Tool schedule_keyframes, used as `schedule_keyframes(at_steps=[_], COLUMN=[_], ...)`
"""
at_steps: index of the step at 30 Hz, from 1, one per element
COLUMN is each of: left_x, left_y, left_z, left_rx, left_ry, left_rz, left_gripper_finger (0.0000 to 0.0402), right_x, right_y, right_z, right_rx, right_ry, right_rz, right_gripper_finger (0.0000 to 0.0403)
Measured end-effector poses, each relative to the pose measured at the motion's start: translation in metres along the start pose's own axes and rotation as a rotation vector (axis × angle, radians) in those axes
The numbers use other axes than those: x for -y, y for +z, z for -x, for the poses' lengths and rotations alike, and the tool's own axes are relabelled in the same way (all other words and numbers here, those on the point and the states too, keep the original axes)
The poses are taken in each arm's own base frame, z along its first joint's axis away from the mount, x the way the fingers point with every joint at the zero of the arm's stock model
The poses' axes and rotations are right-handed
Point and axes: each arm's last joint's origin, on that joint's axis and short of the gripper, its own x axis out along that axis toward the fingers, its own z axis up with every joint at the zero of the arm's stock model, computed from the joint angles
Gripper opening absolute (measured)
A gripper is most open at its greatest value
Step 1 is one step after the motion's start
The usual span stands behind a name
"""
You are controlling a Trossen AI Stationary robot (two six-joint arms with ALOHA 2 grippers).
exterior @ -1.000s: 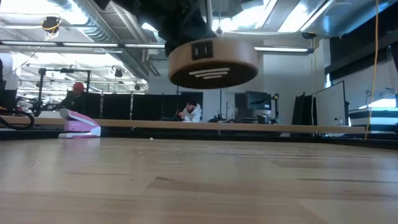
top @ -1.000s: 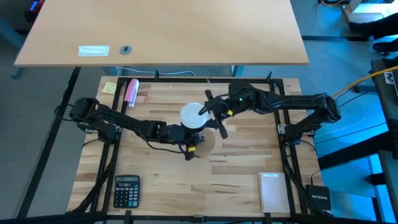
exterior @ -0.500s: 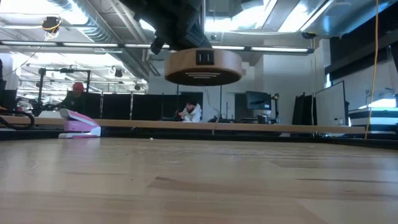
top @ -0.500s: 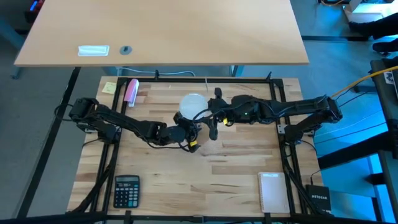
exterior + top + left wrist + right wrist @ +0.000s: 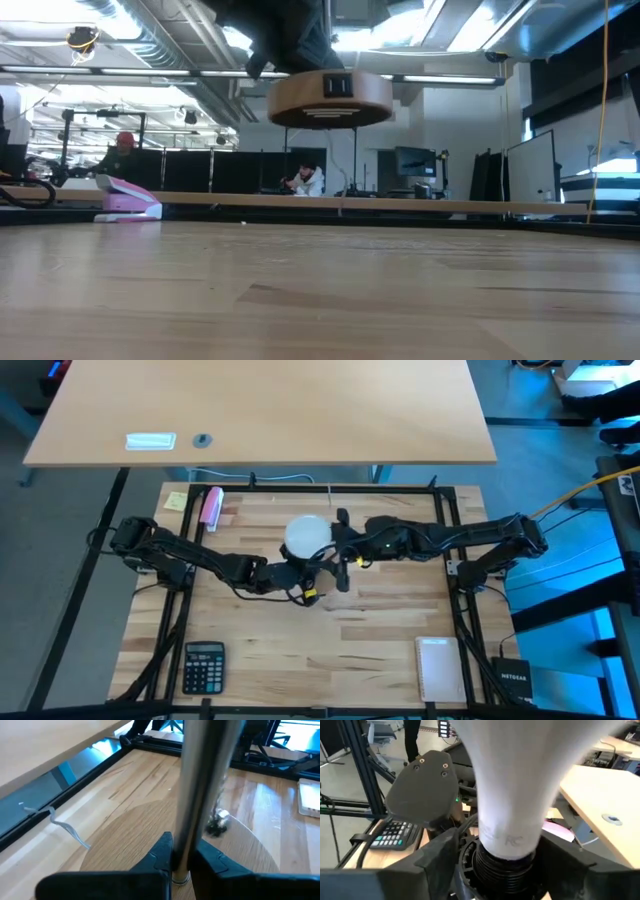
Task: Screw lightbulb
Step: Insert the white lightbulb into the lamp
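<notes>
Pincers meet above the middle of the desk [image 5: 380,640]. Right pincer [image 5: 495,865]: its fingers [image 5: 437,852] stand apart on either side of the neck of the lightbulb [image 5: 520,785], close beside it; whether they touch the glass cannot be told. The white bulb sits with its base turned into a black ribbed socket [image 5: 495,870] just below the fingers. From above, the right pincer [image 5: 338,547] reaches in from the right side and the lightbulb [image 5: 307,534] shows as a white globe at its tip, well above the desk surface.

Left pincer [image 5: 181,862]: fingers [image 5: 161,852] drawn together and clamped on a silvery metal rod [image 5: 205,785] that runs upright between them. From above, the left pincer [image 5: 290,575] lies directly beside the bulb, its arm stretching in from the left edge.

Level view: a round wooden disc [image 5: 330,98] with a dark underside hangs in the air, carried beneath the dark arm parts, clear of the desk [image 5: 320,290].

Surrounding objects on the desk: a pink stapler [image 5: 211,507] and a yellow sticky note [image 5: 176,501] at the far left corner, a calculator [image 5: 203,665] at the near left, a white notepad [image 5: 440,665] at the near right. A second, pale desk [image 5: 260,410] stands beyond. People sit in the room behind, one in a red cap [image 5: 124,141].
</notes>
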Motion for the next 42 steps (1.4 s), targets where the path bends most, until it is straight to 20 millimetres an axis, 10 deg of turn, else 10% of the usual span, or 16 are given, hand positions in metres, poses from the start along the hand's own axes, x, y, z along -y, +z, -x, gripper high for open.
schedule_keyframes(at_steps=[20, 42], left_x=[0.009, 0.018], left_y=[0.003, 0.0], left_z=[0.005, 0.005], left_rx=[-0.044, -0.052], left_ry=[-0.361, -0.61], left_rz=[-0.134, -0.158], left_gripper_finger=[0.0027, 0.0027], right_x=[0.012, 0.035], right_y=[0.019, 0.011], right_z=[0.083, 0.003], right_rx=[-0.035, 0.207], right_ry=[0.249, 0.77], right_rz=[0.118, -0.051], right_gripper_finger=[0.027, 0.027])
